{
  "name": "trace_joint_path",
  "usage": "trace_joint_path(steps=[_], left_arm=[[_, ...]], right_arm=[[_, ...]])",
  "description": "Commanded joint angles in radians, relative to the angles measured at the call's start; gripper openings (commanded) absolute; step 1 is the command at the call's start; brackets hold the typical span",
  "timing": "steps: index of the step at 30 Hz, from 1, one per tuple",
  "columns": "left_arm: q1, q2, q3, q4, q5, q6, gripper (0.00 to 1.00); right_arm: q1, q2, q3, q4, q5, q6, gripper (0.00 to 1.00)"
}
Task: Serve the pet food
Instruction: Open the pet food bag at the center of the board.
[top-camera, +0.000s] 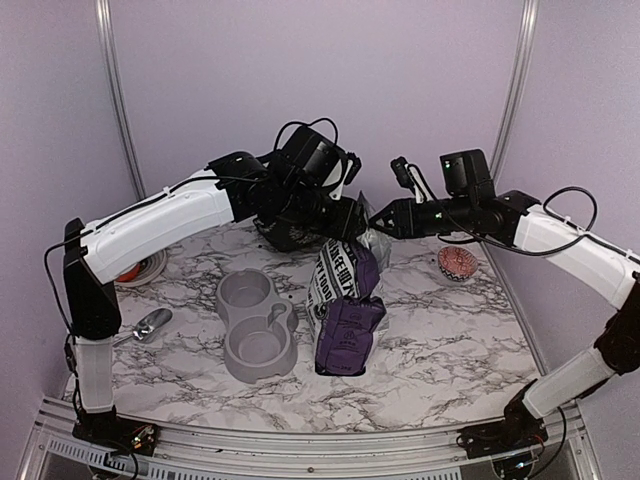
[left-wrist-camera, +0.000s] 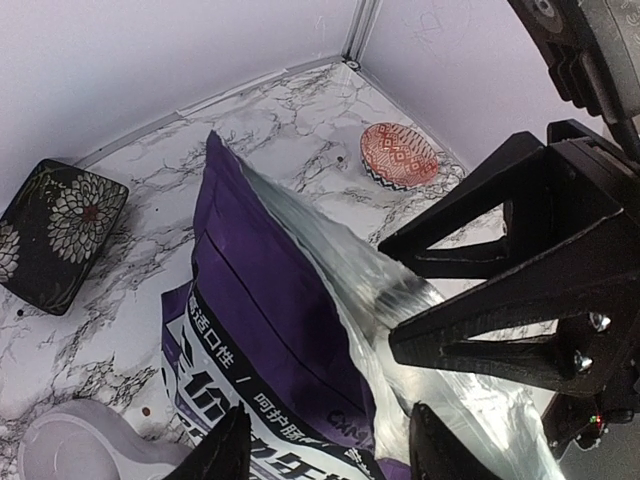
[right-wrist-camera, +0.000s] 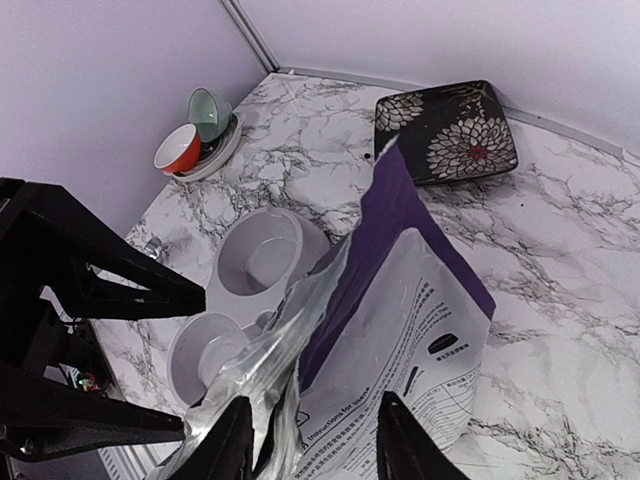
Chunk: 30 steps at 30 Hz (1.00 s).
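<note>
The purple-and-white food bag (top-camera: 345, 320) stands mid-table, its top torn open and its silver lining showing. No kibble shows; the bag's contents are hidden. My left gripper (top-camera: 350, 215) hovers over the bag's mouth from the left. In the left wrist view it (left-wrist-camera: 335, 450) is open, its fingers either side of the bag's purple front (left-wrist-camera: 270, 300). My right gripper (top-camera: 385, 218) comes in from the right. In the right wrist view it (right-wrist-camera: 315, 445) is open, straddling the torn top edge of the bag (right-wrist-camera: 420, 300). The grey double bowl (top-camera: 255, 325) stands empty just left of the bag.
A shiny metal scoop (top-camera: 150, 325) lies at the left edge. Stacked small bowls on a plate (right-wrist-camera: 195, 135) stand at far left. A black floral plate (right-wrist-camera: 450, 135) lies behind the bag. A small red patterned bowl (left-wrist-camera: 398, 155) stands at the right.
</note>
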<state>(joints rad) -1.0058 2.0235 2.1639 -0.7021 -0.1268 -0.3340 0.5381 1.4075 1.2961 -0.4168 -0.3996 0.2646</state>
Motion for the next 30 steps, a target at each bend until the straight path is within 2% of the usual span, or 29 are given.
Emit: trace_joint_path(steps=[1,12,21,24,25,28,30], left_arm=[[0.017,0.011,0.033,0.05,0.036,-0.007,0.52],[0.034,0.048,0.033,0.097,0.065,-0.023,0.47],[0.034,0.069,0.024,0.127,0.111,-0.048,0.42],[0.033,0.076,0.018,0.136,0.109,-0.052,0.34],[0.034,0.08,0.016,0.136,0.097,-0.052,0.28],[0.035,0.086,0.011,0.137,0.069,-0.051,0.0],[0.034,0.087,0.011,0.14,0.067,-0.051,0.0]], right_arm=[[-0.006,0.028,0.051,0.025,-0.011,-0.008,0.37],[-0.007,0.062,0.073,0.046,-0.031,-0.009,0.0],[-0.007,0.049,0.052,0.078,-0.044,0.011,0.0],[-0.007,0.045,0.046,0.088,-0.053,0.018,0.0],[-0.007,0.043,0.044,0.092,-0.054,0.021,0.0],[-0.007,0.038,0.039,0.1,-0.059,0.027,0.0],[-0.007,0.034,0.03,0.116,-0.07,0.037,0.0]])
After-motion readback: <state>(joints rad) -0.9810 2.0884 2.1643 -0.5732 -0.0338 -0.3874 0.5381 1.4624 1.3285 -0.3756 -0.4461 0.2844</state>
